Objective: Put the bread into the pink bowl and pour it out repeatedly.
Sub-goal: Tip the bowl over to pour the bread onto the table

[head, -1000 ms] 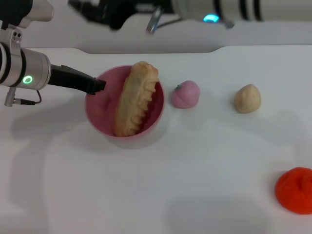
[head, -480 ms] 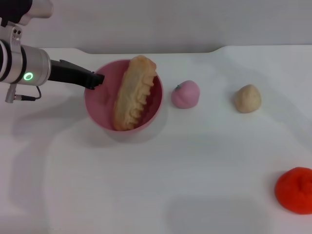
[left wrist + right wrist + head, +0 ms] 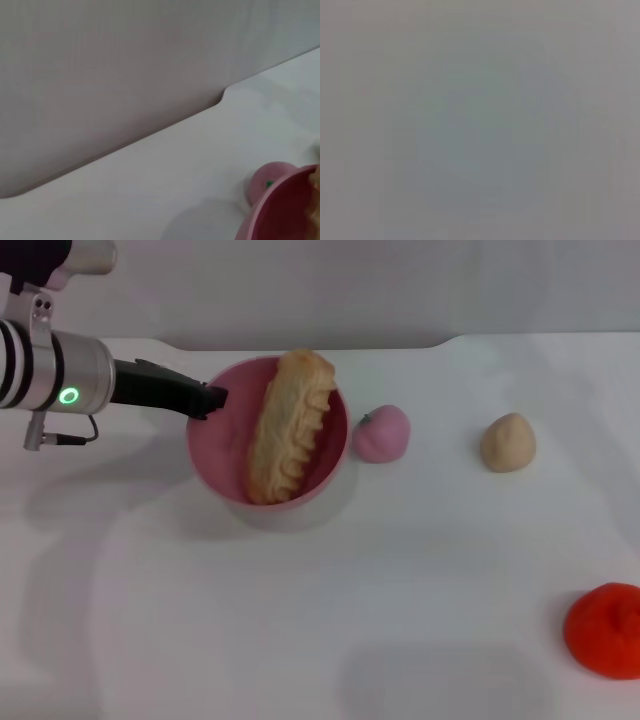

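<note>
— What takes up most of the scene?
— A flat white table (image 3: 330,600), and on it a round, deep, smooth pink plastic bowl (image 3: 215,462), toward the robot's left.
— And the loaf?
— The elongated ridged tan toy bread (image 3: 288,426) lies slanted inside the pink bowl, one end poking above the far rim, the other down by the near wall.
— Which arm is on it?
— The left tool (image 3: 205,400) reaches in from the robot's left, its dark fingers pinched onto the bowl's left rim. The left wrist view shows a slice of the bowl's pink rim (image 3: 280,210). The right tool isn't visible.
— Anything else on the table?
— An orange-red crinkly blob (image 3: 604,630) near the right edge, a small pink peach-like fruit (image 3: 381,433) just beside the bowl, and a small round beige lump (image 3: 508,442) farther right.
</note>
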You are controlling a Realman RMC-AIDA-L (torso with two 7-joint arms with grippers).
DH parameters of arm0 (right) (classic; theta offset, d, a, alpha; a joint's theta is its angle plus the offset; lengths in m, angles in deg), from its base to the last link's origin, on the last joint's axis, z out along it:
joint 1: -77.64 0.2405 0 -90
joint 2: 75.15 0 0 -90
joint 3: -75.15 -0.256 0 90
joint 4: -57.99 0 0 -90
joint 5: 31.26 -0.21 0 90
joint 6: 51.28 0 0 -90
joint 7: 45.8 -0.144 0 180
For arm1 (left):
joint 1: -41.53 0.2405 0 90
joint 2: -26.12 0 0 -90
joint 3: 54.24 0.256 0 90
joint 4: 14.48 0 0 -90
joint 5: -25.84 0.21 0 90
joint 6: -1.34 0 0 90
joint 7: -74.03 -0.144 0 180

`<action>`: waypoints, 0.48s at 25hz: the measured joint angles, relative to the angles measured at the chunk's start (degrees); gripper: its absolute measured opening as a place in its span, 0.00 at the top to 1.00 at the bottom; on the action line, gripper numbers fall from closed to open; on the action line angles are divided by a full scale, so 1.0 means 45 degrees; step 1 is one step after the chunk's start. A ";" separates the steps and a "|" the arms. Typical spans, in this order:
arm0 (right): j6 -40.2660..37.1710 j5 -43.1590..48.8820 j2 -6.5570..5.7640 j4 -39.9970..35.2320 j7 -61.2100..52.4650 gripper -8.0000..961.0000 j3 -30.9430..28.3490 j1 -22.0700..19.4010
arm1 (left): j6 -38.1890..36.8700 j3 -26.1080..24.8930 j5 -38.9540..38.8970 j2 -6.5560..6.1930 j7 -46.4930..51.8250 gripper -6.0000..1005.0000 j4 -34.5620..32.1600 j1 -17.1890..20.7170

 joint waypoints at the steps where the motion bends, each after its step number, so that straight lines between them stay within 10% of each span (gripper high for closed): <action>1: -0.0082 -0.0116 -0.0003 0.0082 0.0002 0.54 -0.0016 0.0035 | 0.0000 0.0000 0.0000 0.0000 0.0000 0.95 0.0000 0.0000; 12: -0.0918 -0.1529 -0.0013 0.0842 -0.0172 0.54 -0.0295 0.0381 | 0.0130 0.0275 -0.0522 0.0011 -0.0015 0.95 -0.0064 0.0040</action>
